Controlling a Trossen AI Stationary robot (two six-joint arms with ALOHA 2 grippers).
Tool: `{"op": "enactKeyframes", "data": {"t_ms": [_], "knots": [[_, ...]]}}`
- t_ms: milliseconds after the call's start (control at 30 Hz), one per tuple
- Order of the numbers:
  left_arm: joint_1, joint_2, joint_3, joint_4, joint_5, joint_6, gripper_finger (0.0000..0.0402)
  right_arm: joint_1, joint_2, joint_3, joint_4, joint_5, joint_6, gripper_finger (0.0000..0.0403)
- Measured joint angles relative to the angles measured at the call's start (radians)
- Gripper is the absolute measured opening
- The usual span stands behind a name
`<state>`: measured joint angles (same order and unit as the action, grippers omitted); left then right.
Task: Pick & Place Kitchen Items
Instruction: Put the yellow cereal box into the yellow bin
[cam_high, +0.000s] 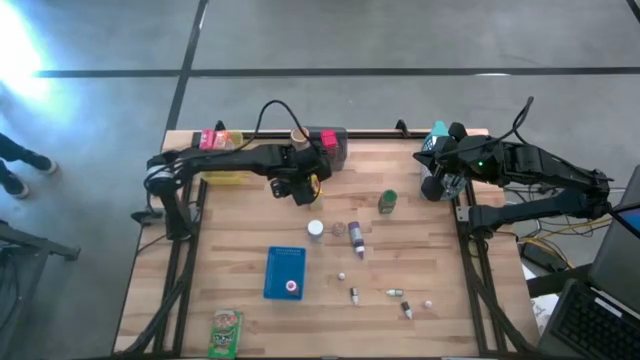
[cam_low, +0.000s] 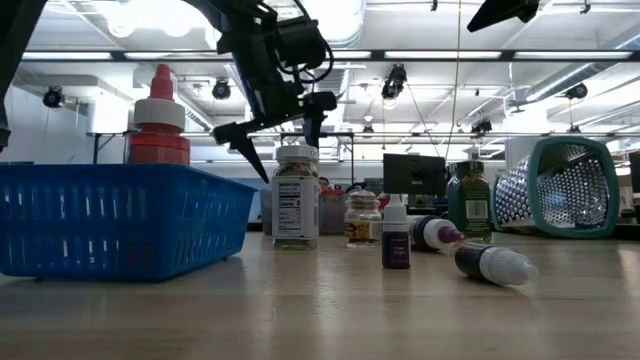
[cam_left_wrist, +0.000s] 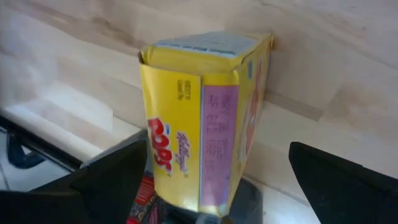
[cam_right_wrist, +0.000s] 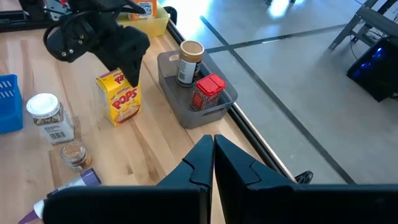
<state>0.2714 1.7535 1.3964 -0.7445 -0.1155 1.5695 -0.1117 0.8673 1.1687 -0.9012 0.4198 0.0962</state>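
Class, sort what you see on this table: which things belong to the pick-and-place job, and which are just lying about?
Job: yellow Pops box, between the open fingers of the left end effector; white-lidded jar; green bottle; green packet.
Lying about: blue tray; grey bin; yellow bin.

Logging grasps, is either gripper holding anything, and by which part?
Nothing is held. The left gripper is open around the top of the yellow Pops box; the right gripper is shut, empty.

Grey concrete floor — bright ceiling lights overhead.
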Motion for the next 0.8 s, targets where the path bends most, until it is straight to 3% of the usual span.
{"op": "enactKeyframes", "data": {"t_ms": [800], "knots": [[0.005,0.090,0.038,0.009,0.003,0.000,0.0395,0.000,0.000,0.000,0.000,0.000,-0.002,0.0008]]}}
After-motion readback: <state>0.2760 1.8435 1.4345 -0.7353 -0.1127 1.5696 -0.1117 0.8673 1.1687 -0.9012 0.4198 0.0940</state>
